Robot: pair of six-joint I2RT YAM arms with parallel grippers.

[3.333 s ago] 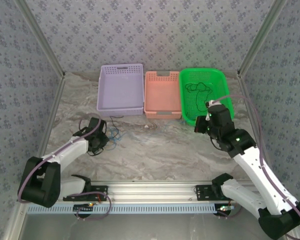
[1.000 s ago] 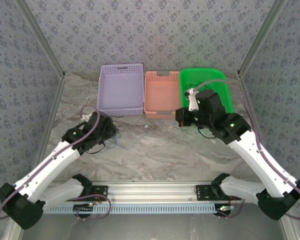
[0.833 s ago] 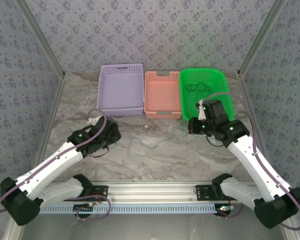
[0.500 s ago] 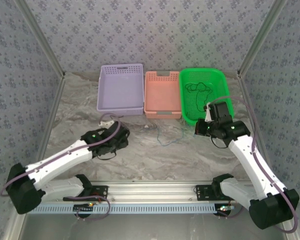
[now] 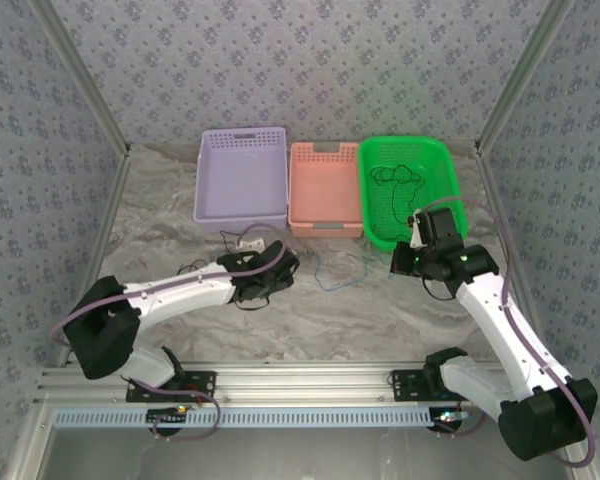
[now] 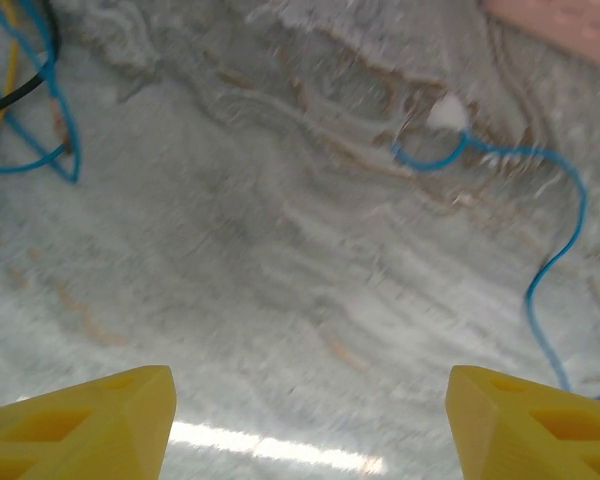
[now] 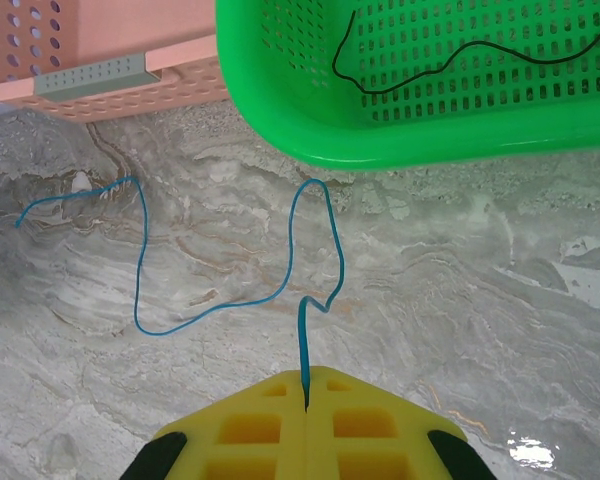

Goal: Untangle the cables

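Observation:
A thin blue cable (image 7: 140, 262) lies in loose squiggles on the marble table, and my right gripper (image 7: 306, 388) is shut on one end of it, just in front of the green basket (image 7: 430, 135). In the top view this blue cable (image 5: 327, 286) runs between the two grippers. A black cable (image 7: 450, 55) lies inside the green basket. My left gripper (image 6: 310, 420) is open over bare table, nothing between its yellow fingertips (image 6: 90, 420). The blue cable's other end (image 6: 447, 113) lies ahead of it. More blue, black and yellow strands (image 6: 25, 110) bunch at that view's upper left.
A purple basket (image 5: 240, 180) and a pink basket (image 5: 324, 190) stand beside the green basket (image 5: 435, 215) along the back. Patterned walls close in the table on three sides. The arms' rail (image 5: 300, 385) runs along the near edge.
My left arm has swung right toward the middle of the table and its jaws have widened. My right gripper drew the blue cable rightward to the green basket's front, staying shut.

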